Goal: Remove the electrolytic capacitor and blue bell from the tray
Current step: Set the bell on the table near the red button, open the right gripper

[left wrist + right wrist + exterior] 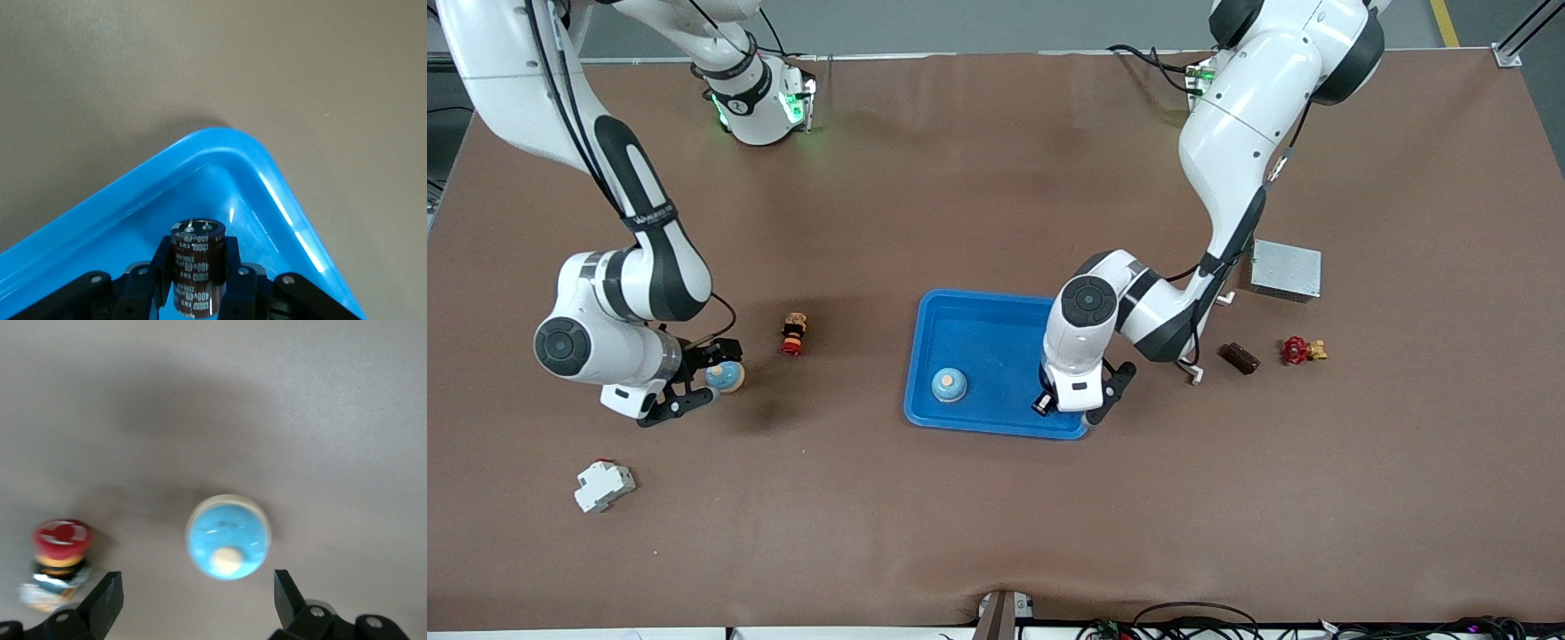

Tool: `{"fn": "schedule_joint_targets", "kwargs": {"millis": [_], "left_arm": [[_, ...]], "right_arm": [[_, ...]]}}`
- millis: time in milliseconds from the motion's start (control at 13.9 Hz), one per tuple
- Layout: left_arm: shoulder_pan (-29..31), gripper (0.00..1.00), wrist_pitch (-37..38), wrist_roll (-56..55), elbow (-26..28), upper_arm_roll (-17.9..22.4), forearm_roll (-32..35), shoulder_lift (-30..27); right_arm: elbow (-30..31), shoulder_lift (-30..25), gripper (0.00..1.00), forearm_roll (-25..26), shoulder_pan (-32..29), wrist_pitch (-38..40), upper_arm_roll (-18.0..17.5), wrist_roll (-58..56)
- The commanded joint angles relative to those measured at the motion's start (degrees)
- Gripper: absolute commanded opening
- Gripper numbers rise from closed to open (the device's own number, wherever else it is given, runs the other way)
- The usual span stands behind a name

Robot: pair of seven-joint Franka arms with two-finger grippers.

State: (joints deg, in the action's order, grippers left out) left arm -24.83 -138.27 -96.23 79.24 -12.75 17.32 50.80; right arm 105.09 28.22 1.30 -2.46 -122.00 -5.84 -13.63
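A blue tray (987, 324) lies mid-table, and a pale blue bell (949, 384) with a cream button sits in it. My left gripper (1049, 404) is over the tray's corner nearest the front camera. It is shut on a dark brown capacitor (1041, 405). In the left wrist view the capacitor (197, 267) stands upright between the fingers (155, 270), above the tray floor (280, 193). A second blue bell (725, 376) rests on the table toward the right arm's end. My right gripper (701, 382) is open beside it. In the right wrist view this bell (228, 537) lies just past the spread fingertips (107, 597).
A red emergency button (792, 333) lies on the table between the loose bell and the tray. A white breaker (603, 485) lies nearer the front camera. Toward the left arm's end are a grey metal box (1285, 269), a brown block (1240, 357) and a red valve (1301, 349).
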Motion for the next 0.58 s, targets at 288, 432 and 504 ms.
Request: {"fn": "schedule_joint_targets", "kwargs": {"millis": [288,432,504], "left_arm": [[-0.2,0.0,12.6,0.5,0.3,0.4,1.9,-7.1],[0.2,0.0,16.7,1.2,0.3,0.4,2.1,-9.8],[0.5,0.0,19.0,3.1,0.4,0.4,1.9,-11.3]], "right_arm": [[-1.9,-3.5,1.0,-4.9,1.1,2.7,-8.4,25.5],[-3.6,-3.4,1.0,-6.8,4.8,2.6,-8.1,31.4],[-4.7,-3.2,1.0,-6.8,6.4,2.6,-8.2,35.2]]}}
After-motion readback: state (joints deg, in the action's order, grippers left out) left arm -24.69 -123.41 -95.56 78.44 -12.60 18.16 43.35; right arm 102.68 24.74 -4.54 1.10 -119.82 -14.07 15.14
